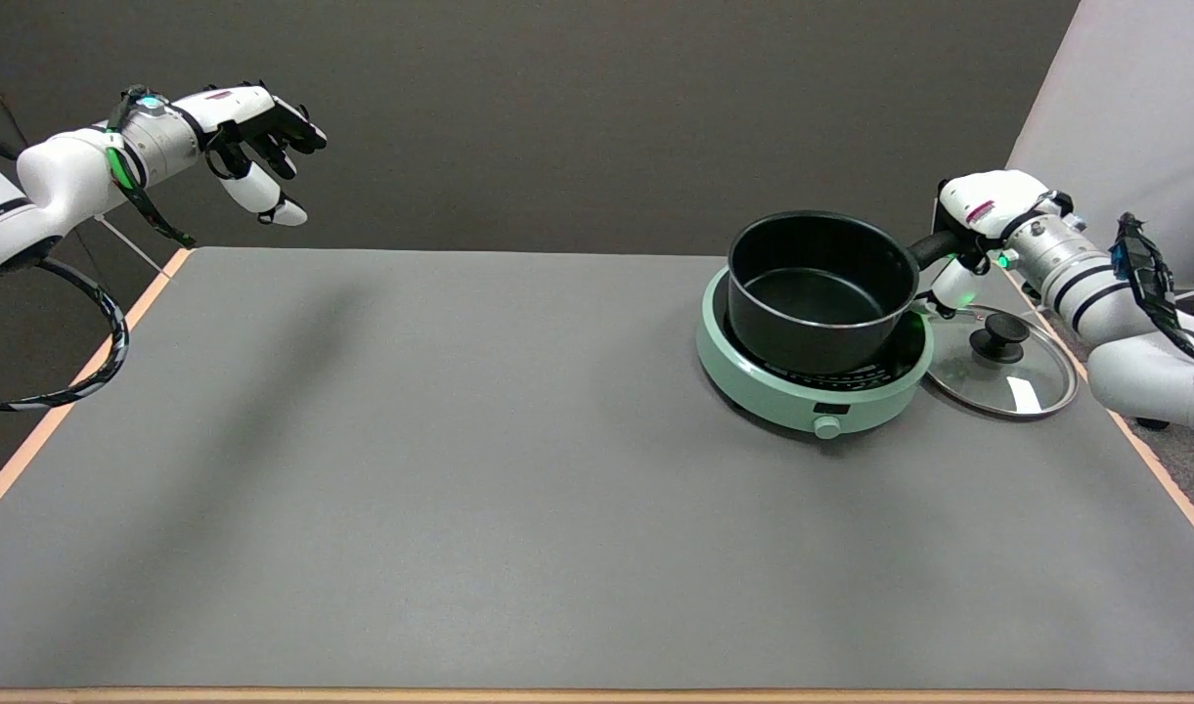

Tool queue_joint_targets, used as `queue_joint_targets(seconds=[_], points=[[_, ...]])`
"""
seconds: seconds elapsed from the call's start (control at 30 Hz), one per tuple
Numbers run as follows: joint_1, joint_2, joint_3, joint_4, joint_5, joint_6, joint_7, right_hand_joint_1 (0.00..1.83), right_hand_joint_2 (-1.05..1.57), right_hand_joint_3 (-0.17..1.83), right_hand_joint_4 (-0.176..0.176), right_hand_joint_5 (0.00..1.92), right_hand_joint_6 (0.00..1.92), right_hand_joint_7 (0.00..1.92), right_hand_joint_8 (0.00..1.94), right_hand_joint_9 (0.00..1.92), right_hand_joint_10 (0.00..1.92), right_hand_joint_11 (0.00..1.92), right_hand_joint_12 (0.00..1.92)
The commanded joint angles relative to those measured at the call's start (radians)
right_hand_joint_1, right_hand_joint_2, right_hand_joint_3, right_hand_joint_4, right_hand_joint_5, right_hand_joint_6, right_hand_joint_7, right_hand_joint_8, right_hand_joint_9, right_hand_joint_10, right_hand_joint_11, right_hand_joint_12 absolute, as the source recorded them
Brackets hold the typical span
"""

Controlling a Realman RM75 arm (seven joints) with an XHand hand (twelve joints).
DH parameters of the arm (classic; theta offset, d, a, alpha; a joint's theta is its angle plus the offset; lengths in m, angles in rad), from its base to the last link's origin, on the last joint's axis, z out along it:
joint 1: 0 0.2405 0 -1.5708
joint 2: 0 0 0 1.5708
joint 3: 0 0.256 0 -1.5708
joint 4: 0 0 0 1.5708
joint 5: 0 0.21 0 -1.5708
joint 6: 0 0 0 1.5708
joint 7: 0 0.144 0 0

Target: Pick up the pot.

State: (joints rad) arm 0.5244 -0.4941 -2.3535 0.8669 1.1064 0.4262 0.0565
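Head view: right hand (pixel 968 230) around pot (pixel 817 293) handle

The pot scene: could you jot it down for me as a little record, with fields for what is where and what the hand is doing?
pot: black, empty, lid off, tilted on the stove
stove: round, pale green, one knob at the front, on the table's right part
lid: glass with a black knob, flat on the table, right of the stove
right hand: wrapped around the pot's handle
table: grey top with a wooden edge
task stage: handle gripped; pot looks partly raised, not clear of the stove
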Motion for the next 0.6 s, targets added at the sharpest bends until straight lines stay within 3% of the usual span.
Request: queue_joint_targets(seconds=[0.03,0.17,0.27,0.33,0.4,0.6], points=[[-0.005,-0.001,-0.004,0.005,0.031,-0.015,0.003,1.06,0.83,0.62,-0.027,1.84,1.84,1.84,1.84,1.84,1.84,1.84,1.84],[-0.005,-0.001,-0.004,0.005,0.065,-0.015,0.003,0.94,1.13,0.61,-0.055,1.82,1.82,1.82,1.82,1.82,1.82,1.82,1.82],[-0.006,-0.001,-0.004,0.005,0.083,-0.015,0.003,0.92,0.90,0.86,-0.063,1.81,1.81,1.81,1.81,1.81,1.81,1.81,1.81],[-0.007,-0.001,-0.004,0.003,0.088,-0.015,0.004,0.88,0.80,0.93,-0.050,1.81,1.81,1.81,1.81,1.81,1.81,1.81,1.81],[-0.008,-0.001,-0.004,0.003,0.089,-0.015,0.004,0.85,0.81,0.88,-0.035,1.81,1.81,1.81,1.81,1.81,1.81,1.81,1.81],[-0.009,-0.003,0.003,0.005,0.089,-0.015,0.006,0.81,0.92,0.66,-0.036,1.80,1.80,1.80,1.80,1.80,1.80,1.80,1.80]])
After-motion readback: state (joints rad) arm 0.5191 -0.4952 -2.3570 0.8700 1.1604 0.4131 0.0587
